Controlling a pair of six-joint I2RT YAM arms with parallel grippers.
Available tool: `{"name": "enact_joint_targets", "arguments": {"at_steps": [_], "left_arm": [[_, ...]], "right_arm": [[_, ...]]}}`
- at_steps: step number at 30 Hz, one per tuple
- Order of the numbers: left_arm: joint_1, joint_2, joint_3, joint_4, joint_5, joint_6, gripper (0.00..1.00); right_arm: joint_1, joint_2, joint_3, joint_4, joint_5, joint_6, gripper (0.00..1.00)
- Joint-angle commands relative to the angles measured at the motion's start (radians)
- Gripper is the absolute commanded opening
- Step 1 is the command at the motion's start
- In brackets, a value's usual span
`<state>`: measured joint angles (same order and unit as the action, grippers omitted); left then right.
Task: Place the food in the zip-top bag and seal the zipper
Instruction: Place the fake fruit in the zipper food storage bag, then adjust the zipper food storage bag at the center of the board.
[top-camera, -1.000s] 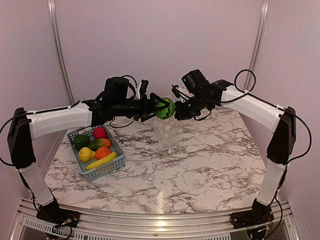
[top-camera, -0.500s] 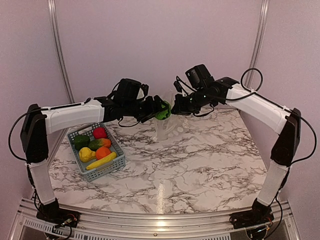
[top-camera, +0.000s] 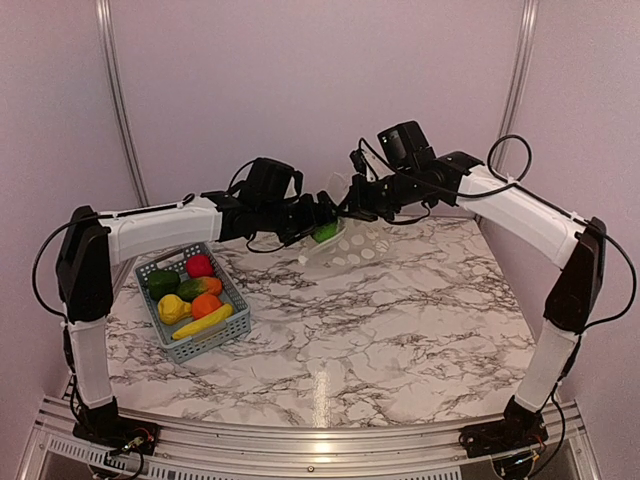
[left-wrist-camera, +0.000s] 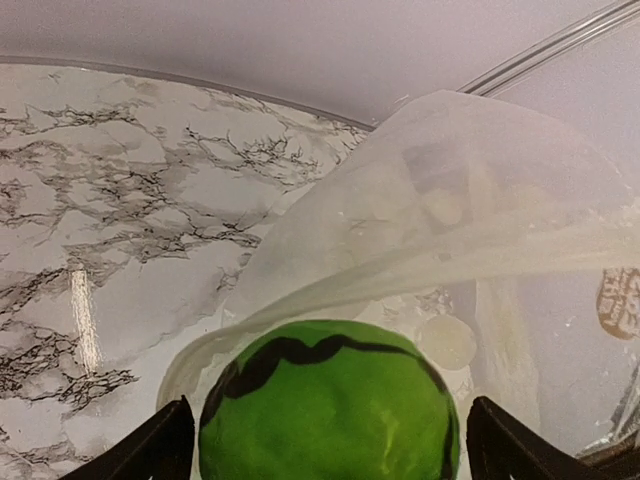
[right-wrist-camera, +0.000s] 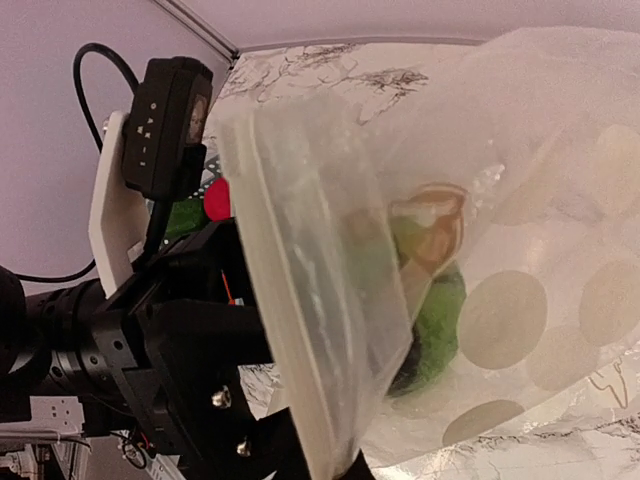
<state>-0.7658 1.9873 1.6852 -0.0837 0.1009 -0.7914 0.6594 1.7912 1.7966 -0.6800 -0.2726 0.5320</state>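
From above: has a green toy melon (top-camera: 326, 234) in the left gripper (top-camera: 318, 222), opened wide at its sides, right at the mouth of the zip-top bag (top-camera: 352, 250), tilted just ahead of the fingertips and a little below. Pinches the upper mouth edge of the bag in the right gripper (top-camera: 352, 206), apparently clamped on the film, almost nose to nose with the left one. Leaves the rest of the food (top-camera: 205, 303) in the grey basket (top-camera: 215, 340), well to the left of and below the left gripper, on the marble table (top-camera: 420, 320). From the left wrist: shows the melon between the two fingers (left-wrist-camera: 160, 455), the near lip of the bag draped just ahead of it, the dotted wall farther ahead. Looks hard, glossy and light, so probably slippery; best taken across the widest part. From the right wrist: shows the zipper (right-wrist-camera: 300, 290) as a stiffer clear strip rising from the lower edge, own fingers not clearly visible there; green visible through the film beyond the strip. Seems thin, soft, crinkly, easy to collapse; better to hold at the strip than at the film. As obstacles: the sagging lip across the mouth, and the left wrist camera (right-wrist-camera: 165, 110) close beside the strip.
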Motion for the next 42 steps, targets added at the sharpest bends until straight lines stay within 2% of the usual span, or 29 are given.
{"name": "enact_joint_targets", "arguments": {"at_steps": [1,10,17,21,24,30,42], "left_arm": [[-0.007,-0.144,-0.024,0.006,-0.081,0.052,0.99],[-0.007,-0.282,-0.111,0.075,-0.042,0.032,0.99],[-0.007,-0.363,-0.262,-0.133,-0.229,0.032,0.78],[-0.007,-0.350,-0.355,-0.075,-0.161,0.030,0.71],[-0.005,-0.303,-0.355,-0.032,-0.045,0.034,0.65],[-0.007,-0.260,-0.394,0.088,0.083,0.006,0.62],[-0.007,-0.121,-0.308,0.112,0.141,-0.009,0.47]], "right_arm": [[-0.023,-0.023,0.008,0.028,-0.019,0.035,0.00],[-0.025,-0.036,-0.032,0.059,0.003,0.049,0.00],[-0.025,-0.053,-0.068,0.098,-0.011,0.077,0.00],[-0.026,-0.064,-0.076,0.109,-0.023,0.083,0.00],[-0.025,-0.073,-0.085,0.114,-0.025,0.082,0.00],[-0.025,-0.083,-0.105,0.122,-0.034,0.084,0.00],[-0.026,-0.109,-0.142,0.133,-0.033,0.087,0.00]]}}
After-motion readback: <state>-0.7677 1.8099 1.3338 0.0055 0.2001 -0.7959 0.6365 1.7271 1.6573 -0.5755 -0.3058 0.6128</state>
